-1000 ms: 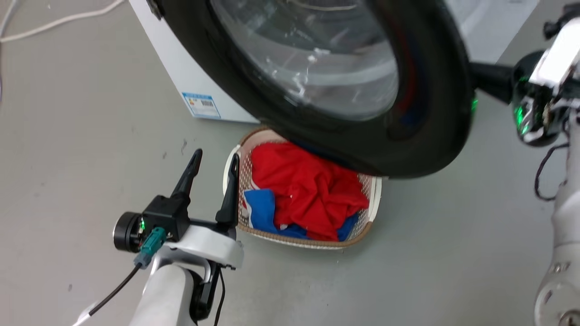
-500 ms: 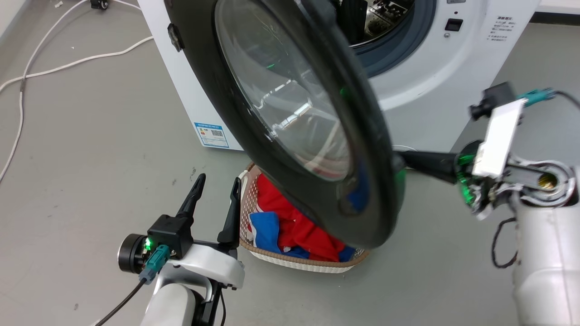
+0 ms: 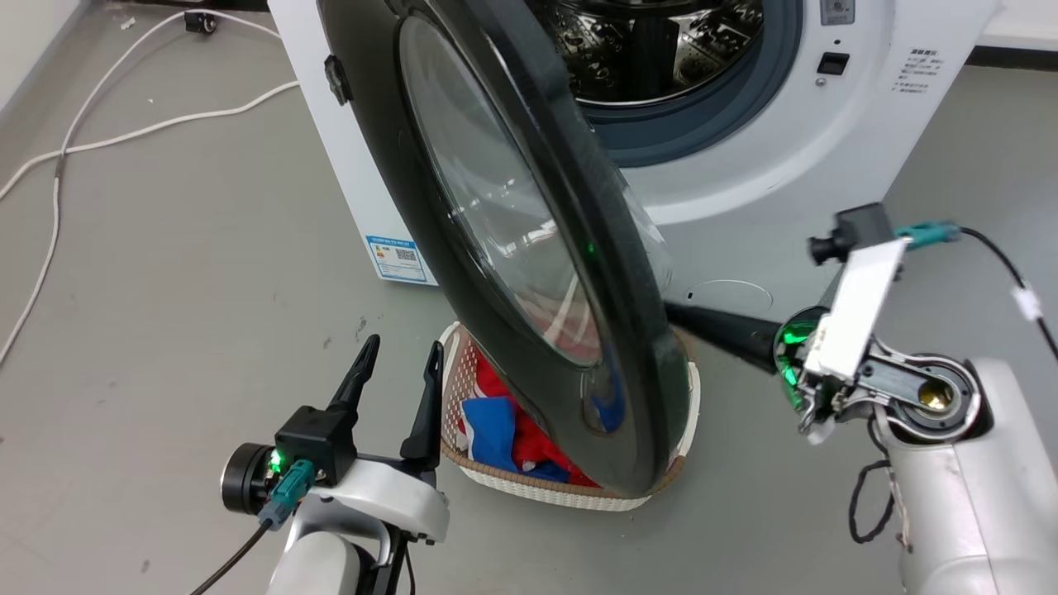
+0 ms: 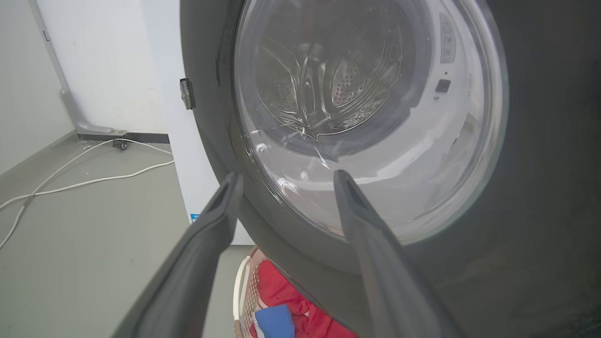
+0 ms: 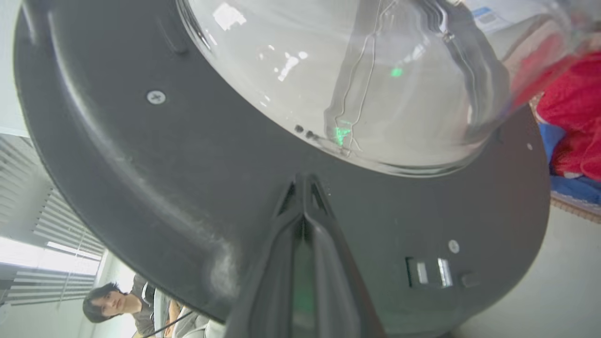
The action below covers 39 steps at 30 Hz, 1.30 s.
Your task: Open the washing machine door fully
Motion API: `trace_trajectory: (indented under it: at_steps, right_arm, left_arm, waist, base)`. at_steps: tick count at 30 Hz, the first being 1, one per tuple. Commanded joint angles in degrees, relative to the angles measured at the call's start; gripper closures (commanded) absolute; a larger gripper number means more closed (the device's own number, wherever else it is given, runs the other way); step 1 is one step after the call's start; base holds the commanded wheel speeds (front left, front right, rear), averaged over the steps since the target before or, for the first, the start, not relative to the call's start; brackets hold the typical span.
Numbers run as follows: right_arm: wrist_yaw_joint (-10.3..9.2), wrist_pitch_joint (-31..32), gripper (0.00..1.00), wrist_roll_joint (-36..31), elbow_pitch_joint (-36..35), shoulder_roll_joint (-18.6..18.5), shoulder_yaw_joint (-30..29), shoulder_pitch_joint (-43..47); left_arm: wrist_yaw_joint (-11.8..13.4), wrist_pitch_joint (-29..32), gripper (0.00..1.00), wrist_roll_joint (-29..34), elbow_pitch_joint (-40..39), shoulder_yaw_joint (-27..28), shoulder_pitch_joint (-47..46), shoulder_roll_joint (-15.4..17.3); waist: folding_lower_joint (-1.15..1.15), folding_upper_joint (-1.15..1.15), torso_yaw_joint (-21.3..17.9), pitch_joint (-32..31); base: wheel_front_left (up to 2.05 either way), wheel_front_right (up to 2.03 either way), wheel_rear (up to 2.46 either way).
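Observation:
The washing machine door [image 3: 529, 248], a glossy black disc with a clear bulging glass centre, stands swung out from the white washing machine [image 3: 785, 165] and is nearly edge-on in the head view. My right gripper [image 3: 674, 312] is shut, and its joined tips touch the door's inner black rim [image 5: 188, 164] just below the glass bowl, where the gripper [image 5: 303, 177] meets it. My left gripper [image 3: 402, 345] is open and empty at the lower left, on the door's outer side. In the left wrist view the gripper [image 4: 286, 174] points at the door's glass [image 4: 375, 117] without touching it.
A woven laundry basket [image 3: 537, 496] with red and blue clothes [image 3: 496, 421] sits on the floor under the door's lower edge, right beside my left fingers. White cables [image 3: 124, 136] lie on the grey floor at left. A person [image 5: 112, 305] sits in the background.
The head camera has tilted up, bringing the drum into view. The door has swung further out from the machine, with the shut right gripper following against its inner side. The left gripper stays open.

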Motion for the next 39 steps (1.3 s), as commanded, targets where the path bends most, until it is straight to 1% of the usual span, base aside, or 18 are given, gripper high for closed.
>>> trace_trajectory:
  at_steps: [1, 2, 8, 10, 17, 21, 22, 23, 24, 27, 30, 33, 35, 37, 38, 39]
  right_arm:
    - [0.15, -2.1, 1.00, -0.8, -0.7, -0.2, -0.8, 1.2]
    - [0.15, -6.9, 1.00, -1.8, -1.7, -0.1, -2.0, 2.2]
    - [0.15, -20.7, 1.00, -4.6, -4.2, -0.1, -6.6, 7.7]
    - [0.15, -25.0, 1.00, -3.9, -4.8, -0.1, -8.6, 10.1]
    - [0.15, -34.6, 1.00, -0.6, -9.0, -0.1, -13.6, 22.0]
    - [0.15, -40.3, 1.00, -2.7, -12.9, -0.1, -14.5, 28.4]
    - [0.15, -41.6, 0.78, -3.4, -13.7, -0.1, -14.3, 29.8]
    - [0.15, -42.9, 0.38, -4.0, -14.6, -0.1, -13.8, 31.0]
    - [0.15, -44.4, 0.01, -5.1, -15.5, -0.1, -13.3, 32.2]
    - [0.15, -49.1, 0.00, -9.3, -17.9, -0.1, -12.0, 34.8]
    - [0.15, -54.3, 0.00, -17.7, -19.9, -0.6, -11.2, 36.7]
    - [0.15, -59.0, 0.00, -29.9, -21.2, -2.4, -10.5, 37.5]
    - [0.15, -61.2, 0.00, -38.0, -22.1, -2.9, -10.5, 37.4]
    - [0.14, -62.3, 0.00, -45.2, -23.2, -3.1, -10.8, 37.1]
    - [0.14, -62.6, 0.00, -49.9, -23.9, -3.7, -11.1, 37.1]
    - [0.14, -62.5, 0.00, -52.1, -24.4, -3.1, -11.0, 37.2]
  left_arm:
    - [0.2, -0.1, 0.00, -0.1, 0.1, 0.1, 0.5, 0.0]
    - [0.3, -0.1, 0.00, -0.3, 0.0, 0.4, 1.0, 0.0]
    - [0.3, -0.1, 0.00, -0.6, 0.5, 1.1, 2.7, 0.2]
    - [0.3, -0.1, 0.00, -0.6, 0.7, 1.3, 3.3, 0.3]
    - [0.5, -0.1, 0.00, -1.0, 1.2, 1.8, 5.1, 0.6]
    - [0.7, -0.1, 0.00, -1.2, 0.8, 2.1, 6.0, 0.8]
    - [0.8, -0.1, 0.00, -1.2, 0.8, 2.2, 6.2, 0.9]
    - [0.8, -0.1, 0.00, -1.3, 0.8, 2.3, 6.4, 1.0]
    - [0.9, -0.1, 0.00, -1.5, 0.7, 2.4, 6.5, 1.1]
    - [1.2, -0.1, 0.00, -1.6, 0.8, 2.5, 7.0, 1.1]
    - [1.4, -0.1, 0.00, -1.9, 0.9, 2.7, 7.3, 1.1]
    - [1.7, -0.1, 0.00, -2.0, 0.8, 2.7, 7.5, 1.3]
    - [1.8, -0.1, 0.00, -2.0, 0.8, 2.7, 7.6, 1.4]
    - [1.8, -0.1, 0.00, -2.0, 0.8, 2.7, 7.5, 1.6]
    - [1.9, -0.1, 0.00, -2.0, 0.7, 2.6, 7.5, 1.7]
    - [2.0, 0.0, 0.00, -2.1, 0.7, 2.6, 7.5, 1.7]
  waist:
    - [0.01, 0.00, -0.2, -0.4]
    - [0.01, 0.00, -0.6, -1.0]
    - [0.01, 0.00, -1.7, -3.7]
    - [0.01, 0.00, -2.1, -4.7]
    - [0.01, 0.00, -3.2, -7.6]
    - [0.01, 0.00, -3.8, -8.3]
    - [0.01, 0.00, -3.9, -8.3]
    - [0.01, 0.00, -4.1, -8.4]
    - [0.01, 0.00, -4.2, -8.5]
    - [0.01, 0.00, -4.3, -8.8]
    - [0.01, 0.00, -4.2, -9.2]
    - [0.01, 0.00, -4.2, -9.4]
    - [0.01, 0.00, -4.3, -9.4]
    - [0.01, 0.00, -4.4, -9.5]
    - [0.01, 0.00, -4.4, -9.5]
    - [0.01, 0.00, -4.5, -9.5]
  base:
    - [0.00, 0.00, 0.00]
    - [0.00, 0.00, 0.00]
    - [0.00, 0.00, 0.00]
    - [0.00, 0.00, 0.00]
    - [0.00, 0.00, 0.00]
    - [0.00, 0.00, 0.00]
    - [0.00, 0.00, 0.00]
    - [0.00, 0.00, 0.00]
    - [0.00, 0.00, 0.00]
    - [0.00, 0.00, 0.00]
    - [0.00, 0.00, 0.00]
    - [0.00, 0.00, 0.00]
    - [0.00, 0.00, 0.00]
    - [0.00, 0.00, 0.00]
    - [0.00, 0.00, 0.00]
    - [0.00, 0.00, 0.00]
